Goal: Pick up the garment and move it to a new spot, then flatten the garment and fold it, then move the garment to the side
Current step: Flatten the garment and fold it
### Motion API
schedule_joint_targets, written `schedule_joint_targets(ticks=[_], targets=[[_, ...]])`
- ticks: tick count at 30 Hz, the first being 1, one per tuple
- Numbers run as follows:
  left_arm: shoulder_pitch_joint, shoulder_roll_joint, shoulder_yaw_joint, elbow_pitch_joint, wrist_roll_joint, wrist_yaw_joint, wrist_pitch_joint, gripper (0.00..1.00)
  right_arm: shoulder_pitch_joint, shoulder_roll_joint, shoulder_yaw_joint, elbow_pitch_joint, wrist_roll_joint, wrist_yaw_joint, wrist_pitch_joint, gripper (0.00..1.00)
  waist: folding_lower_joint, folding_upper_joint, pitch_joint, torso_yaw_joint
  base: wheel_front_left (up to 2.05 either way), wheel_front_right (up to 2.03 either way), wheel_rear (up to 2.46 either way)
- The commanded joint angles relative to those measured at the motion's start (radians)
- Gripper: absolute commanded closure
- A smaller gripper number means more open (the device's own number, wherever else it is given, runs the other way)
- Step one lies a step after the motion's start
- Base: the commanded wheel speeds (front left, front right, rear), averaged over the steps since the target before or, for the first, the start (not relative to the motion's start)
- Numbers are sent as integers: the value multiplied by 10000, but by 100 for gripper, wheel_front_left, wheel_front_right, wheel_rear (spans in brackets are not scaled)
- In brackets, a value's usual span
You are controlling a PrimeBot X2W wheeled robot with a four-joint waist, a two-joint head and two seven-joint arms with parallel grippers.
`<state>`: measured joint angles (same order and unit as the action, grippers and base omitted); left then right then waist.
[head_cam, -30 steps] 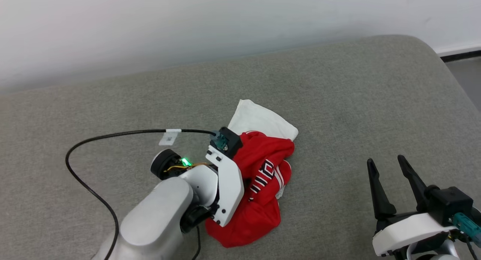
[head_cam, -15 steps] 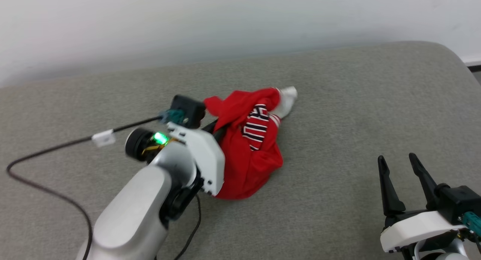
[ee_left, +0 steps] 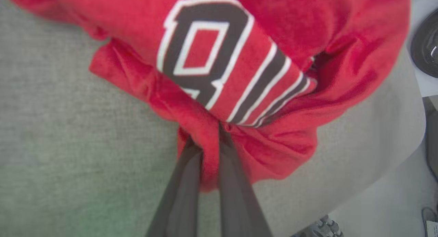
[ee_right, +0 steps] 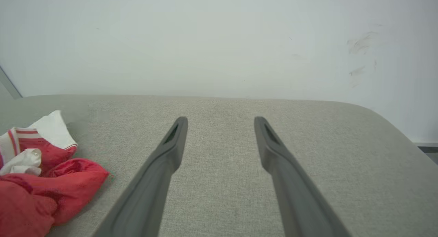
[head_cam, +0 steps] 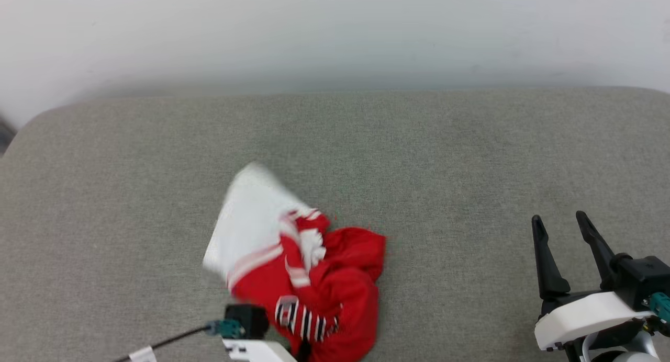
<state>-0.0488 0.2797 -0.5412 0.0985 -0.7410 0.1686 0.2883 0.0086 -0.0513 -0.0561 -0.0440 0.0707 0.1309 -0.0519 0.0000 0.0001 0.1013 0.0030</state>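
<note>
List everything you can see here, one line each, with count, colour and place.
garment: one, red with white sleeve parts and black lettering, bunched on the cushion, left of centre
cushion: one, grey fabric, under the garment
wall: one, white, behind the cushion
cable: one, black with white tag, head view's lower left
left gripper: one, dark fingers, shut on a red fold of the garment
right gripper: one, dark fingers, open and empty, above bare cushion at right
</note>
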Motion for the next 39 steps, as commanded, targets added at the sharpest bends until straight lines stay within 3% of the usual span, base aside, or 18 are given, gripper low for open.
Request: schedule_joint_targets(ticks=[1,4,5,6,18,25,30,39], targets=[[392,-132,-176,1,-77,61,34,100,95,16,0,-41,-51,-3,66,0,0,-1,-98,26,0,0,0],[744,-344,-453,-13,-68,82,-40,100,171,16,-47,-41,-74,-3,92,0,0,-1,-229,58,0,0,0],[766,-374,-504,-39,24,108,-133,56,182,16,-64,-50,-84,-3,119,0,0,-1,-271,70,0,0,0],[725,-381,-516,-73,118,128,-238,0,209,16,-89,-69,-91,-3,132,0,0,-1,-306,92,0,0,0],[-95,295,6,-1211,1311,584,-1482,0,568,16,-120,-309,-98,-3,327,0,0,-1,-776,203,0,0,0],[-468,543,762,-1730,1998,957,-3012,0,657,16,-195,-462,-76,-3,422,0,0,-1,-905,180,0,0,0],[-713,697,1165,-1523,2311,915,-4156,0,633,16,-228,-559,-63,-3,484,0,0,-1,-880,133,0,0,0],[-974,805,1330,-984,2404,821,-4693,0,501,16,-340,-607,-98,-3,634,0,0,-1,-743,115,0,0,0]])
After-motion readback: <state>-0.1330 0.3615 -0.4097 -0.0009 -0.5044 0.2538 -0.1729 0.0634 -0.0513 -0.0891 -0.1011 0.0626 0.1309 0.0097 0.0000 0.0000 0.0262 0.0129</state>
